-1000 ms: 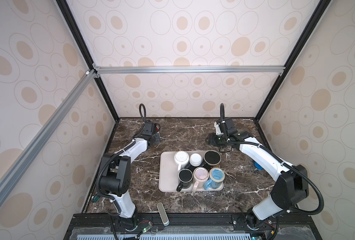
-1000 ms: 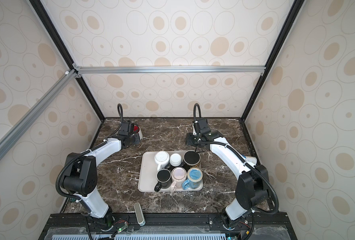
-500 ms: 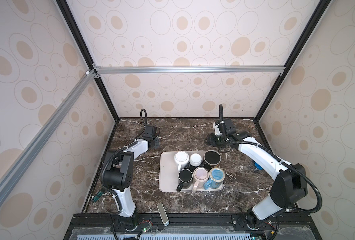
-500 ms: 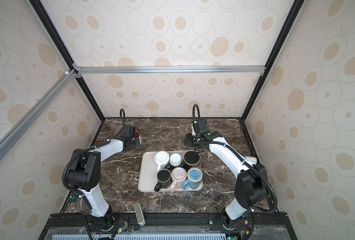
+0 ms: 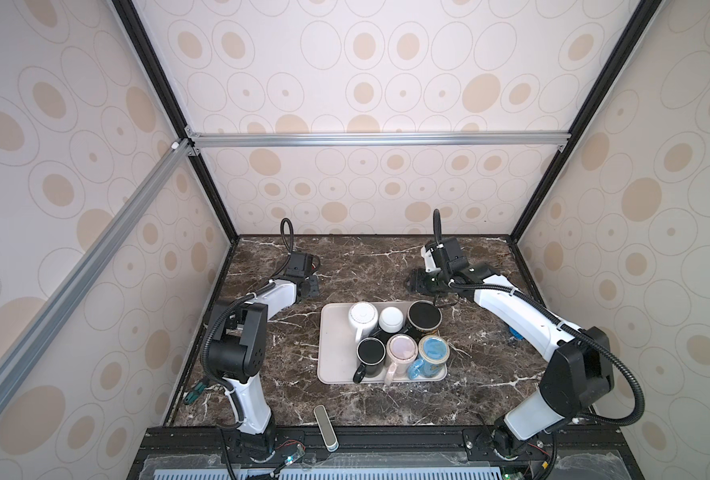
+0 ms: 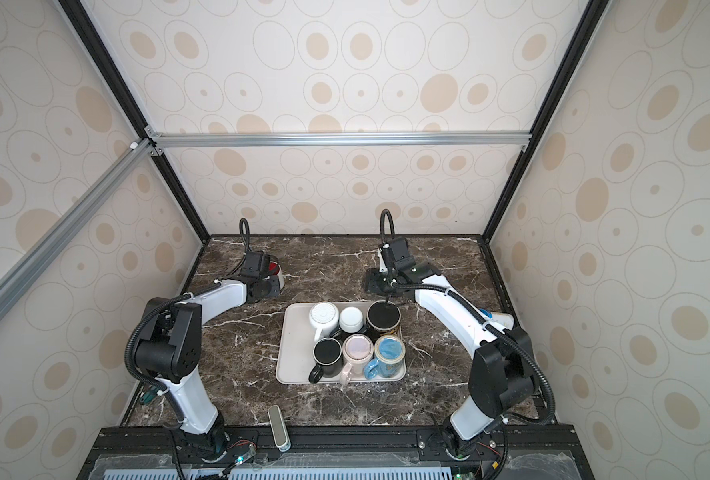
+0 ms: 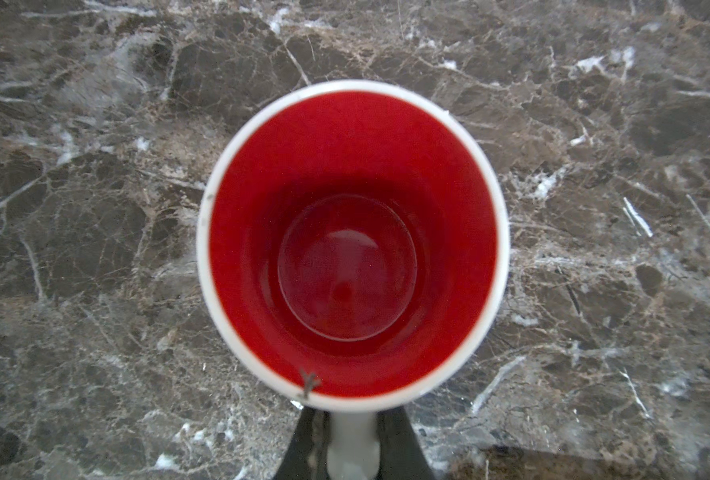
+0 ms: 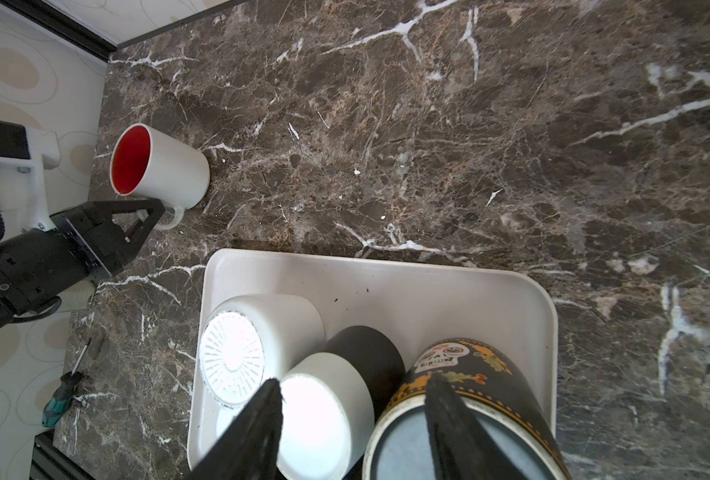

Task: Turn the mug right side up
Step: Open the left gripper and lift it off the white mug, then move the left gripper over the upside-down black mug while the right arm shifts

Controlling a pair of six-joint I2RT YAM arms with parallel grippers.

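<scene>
No legible text or markings

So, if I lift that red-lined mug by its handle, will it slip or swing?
Likely rigid and hefty: the red-lined mug looks like thick glazed ceramic. Pinched only at its handle by the left claw, it might pivot or slip on the glaze. Standing upright, it shouldn't roll.

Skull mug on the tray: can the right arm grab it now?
Probably yes. The right gripper hangs part open, still short of the skull mug, nothing lies between them, though the smooth white mug crowds one side.
</scene>
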